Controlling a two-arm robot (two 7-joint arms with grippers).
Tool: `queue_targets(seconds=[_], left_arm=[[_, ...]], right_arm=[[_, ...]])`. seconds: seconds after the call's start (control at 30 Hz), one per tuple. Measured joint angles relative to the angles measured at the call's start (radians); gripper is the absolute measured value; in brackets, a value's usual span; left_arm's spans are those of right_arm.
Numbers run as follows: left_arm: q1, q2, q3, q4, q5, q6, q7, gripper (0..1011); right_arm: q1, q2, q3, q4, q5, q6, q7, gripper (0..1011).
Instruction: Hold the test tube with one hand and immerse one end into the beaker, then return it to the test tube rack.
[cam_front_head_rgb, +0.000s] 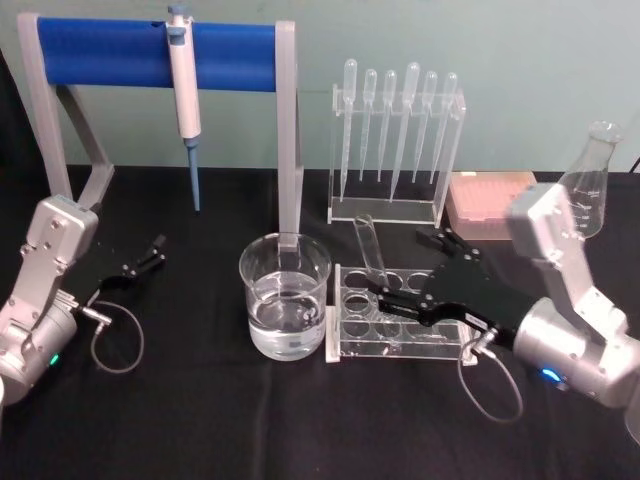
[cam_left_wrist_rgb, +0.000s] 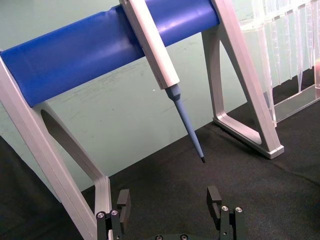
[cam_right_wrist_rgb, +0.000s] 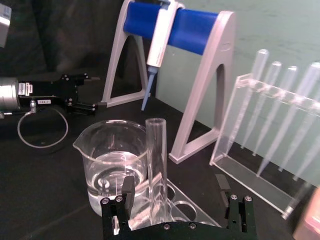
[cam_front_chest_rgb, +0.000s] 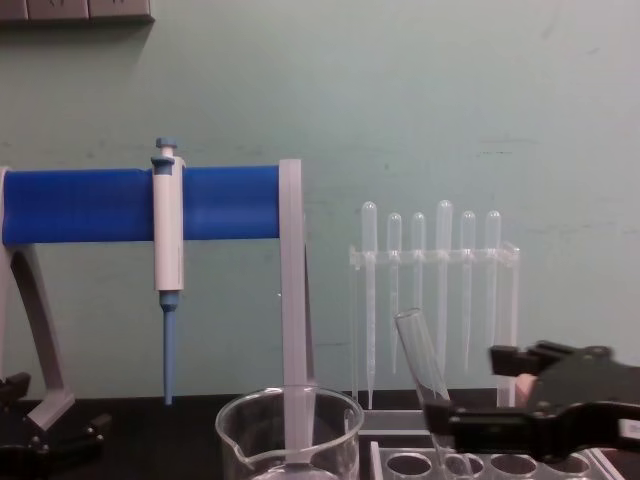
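1. The right gripper (cam_front_head_rgb: 404, 268) is seen low over the test tube rack (cam_front_head_rgb: 345, 345). Its two fingers (cam_right_wrist_rgb: 129, 192) are spread apart and nothing is clamped.
2. The test tube (cam_front_head_rgb: 368, 245) is found between those fingers, nearer the one on the beaker's side. Whether it is touched by that finger cannot be told. It is seated in a hole of the rack with its open rim up, tilted so that the rim leans away from the gripper's wrist.
3. The beaker (cam_front_head_rgb: 262, 280) is placed just past the right gripper's fingertips, just beside the end of the rack. It is partly filled with clear liquid.
4. The left gripper (cam_front_head_rgb: 143, 257) is parked well apart from the right gripper, on the far side of the beaker. Its fingers (cam_left_wrist_rgb: 215, 197) are spread and empty, low over the black table (cam_front_head_rgb: 250, 420).
5. The pipettor (cam_front_head_rgb: 183, 75) is hung on a blue-barred stand (cam_front_head_rgb: 100, 55) behind the left gripper, its tip pointing down ahead of that gripper's fingers.
6. A clear stand of plastic pipettes (cam_front_head_rgb: 395, 130) is seen beyond the right gripper's fingertips, behind the rack.
7. A glass flask (cam_front_head_rgb: 590, 180) and a pink box (cam_front_head_rgb: 490, 200) are set behind the right gripper's wrist.
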Motion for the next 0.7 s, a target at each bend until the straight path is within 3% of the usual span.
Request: queue_targets(seconds=[0.2, 0.4, 0.57, 0.7], left_arm=[[0.0, 0.0, 0.0, 0.0, 0.0, 0.0, 0.0, 1000], [0.0, 0.0, 0.0, 0.0, 0.0, 0.0, 0.0, 1000], [0.0, 0.0, 0.0, 0.0, 0.0, 0.0, 0.0, 1000], [0.0, 0.0, 0.0, 0.0, 0.0, 0.0, 0.0, 1000]], right_arm=[[0.083, -0.051, -0.04, 0.057, -0.041, 0.071, 0.033, 1002], [0.13, -0.073, -0.057, 0.076, -0.068, 0.12, 0.06, 993], [0.147, -0.081, -0.062, 0.072, -0.083, 0.163, 0.081, 907], [0.15, -0.088, -0.053, 0.067, -0.084, 0.188, 0.09, 765]])
